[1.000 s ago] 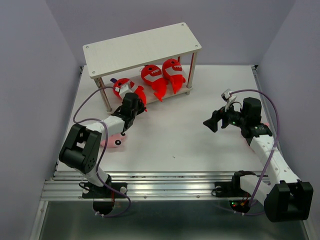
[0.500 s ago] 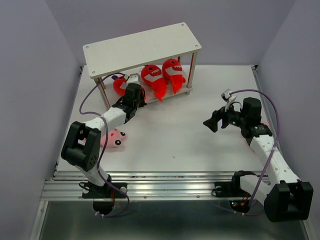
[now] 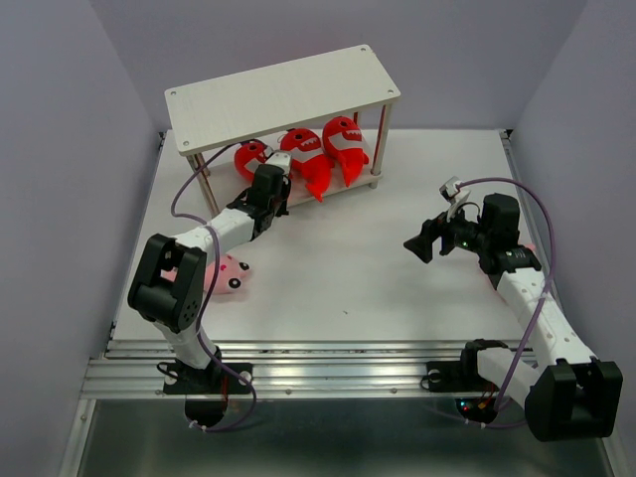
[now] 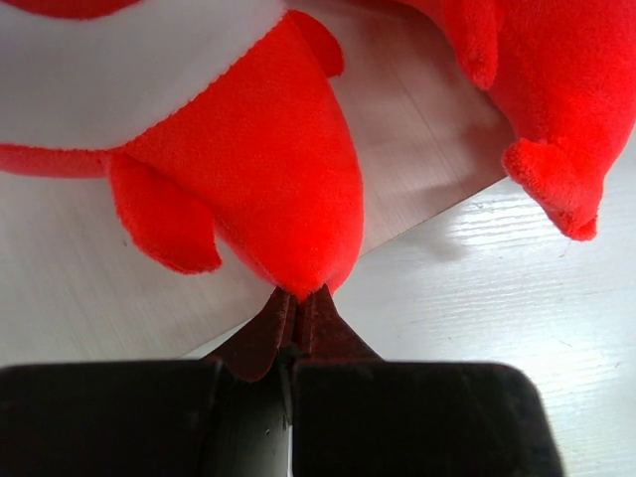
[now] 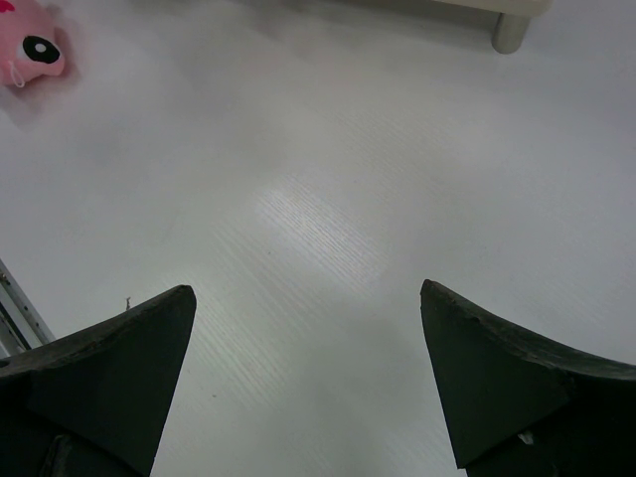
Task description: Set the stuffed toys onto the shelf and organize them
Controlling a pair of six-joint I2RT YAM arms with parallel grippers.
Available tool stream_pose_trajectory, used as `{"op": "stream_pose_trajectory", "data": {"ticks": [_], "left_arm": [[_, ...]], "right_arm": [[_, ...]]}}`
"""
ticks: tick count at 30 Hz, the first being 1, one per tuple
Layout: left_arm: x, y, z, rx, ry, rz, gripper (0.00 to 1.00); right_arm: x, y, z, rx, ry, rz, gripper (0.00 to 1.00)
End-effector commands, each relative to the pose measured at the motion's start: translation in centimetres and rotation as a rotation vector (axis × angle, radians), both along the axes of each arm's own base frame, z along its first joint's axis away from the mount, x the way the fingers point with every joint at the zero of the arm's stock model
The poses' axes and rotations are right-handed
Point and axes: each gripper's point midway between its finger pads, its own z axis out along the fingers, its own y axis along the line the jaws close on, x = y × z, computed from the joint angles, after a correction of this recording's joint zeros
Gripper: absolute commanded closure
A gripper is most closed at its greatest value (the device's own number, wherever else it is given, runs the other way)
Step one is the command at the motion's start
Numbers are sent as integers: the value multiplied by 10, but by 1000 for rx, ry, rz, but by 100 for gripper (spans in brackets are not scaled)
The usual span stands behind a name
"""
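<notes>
White table [image 3: 348, 278] with the white two-tier shelf [image 3: 283, 97] at the far left-centre; top tier bare. The left arm reaches far toward the lower tier and the right arm hangs over the right side of the table. Three red sharks sit in a row on the lower tier: left red shark [image 3: 248, 157], middle red shark [image 3: 303, 154], right red shark [image 3: 343, 142], lying close side by side with tails toward the near edge. One pink toy [image 3: 227, 275] lies on the table near left, just beside the left arm, well apart from the shelf. The left gripper [image 3: 276, 167] is at the front edge of the lower tier. In the wrist view its fingers are pressed together, pinching the tail tip of the left red shark. The right gripper [image 3: 417, 243] hovers above bare table, jaws spread wide, holding nothing.
</notes>
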Motion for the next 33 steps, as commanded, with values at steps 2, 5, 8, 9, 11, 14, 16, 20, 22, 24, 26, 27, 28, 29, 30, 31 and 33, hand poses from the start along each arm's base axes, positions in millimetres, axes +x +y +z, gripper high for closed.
{"op": "stream_pose_trajectory", "data": {"ticks": [2,5,8,9,11,14,16,20,22,24,26,27,28,29,30,31,33], "left_arm": [[16,10,18,94,-60,-29,100],[19,12,22,92,-66,-26,100],[21,16,23,80,-65,-11,100],[21,18,23,77,-63,-6,98],[21,19,21,70,-53,3,96],[21,23,21,61,-50,25,86],[20,24,21,37,-47,47,74],[17,26,23,10,-48,62,56],[16,26,27,-6,-54,74,48],[14,24,32,-22,-61,69,36],[12,24,35,-31,-65,68,30],[10,24,37,-37,-67,66,28],[10,23,39,-42,-70,63,27],[7,23,42,-53,-74,58,25],[6,22,46,-61,-80,56,25],[4,21,46,-70,-77,52,24],[0,20,56,-90,-94,44,23]], "right_arm": [[9,-2,20,-9,-66,1,0],[9,-2,20,-9,-64,1,0],[9,-2,20,-9,-64,0,0],[9,-2,20,-9,-66,0,0],[9,-2,20,-9,-66,0,0],[9,-2,20,-9,-64,0,0],[9,-2,20,-10,-64,-2,0],[9,-3,20,-12,-67,-3,0],[9,-3,20,-12,-68,-3,0],[9,-3,20,-12,-65,-3,0],[9,-3,20,-13,-65,-4,0],[9,-3,20,-13,-65,-4,0],[9,-3,20,-12,-68,-4,0],[10,-3,19,-13,-65,-5,0],[10,-3,20,-14,-68,-5,0],[10,-3,19,-14,-66,-5,0],[10,-3,19,-14,-66,-5,0]]}}
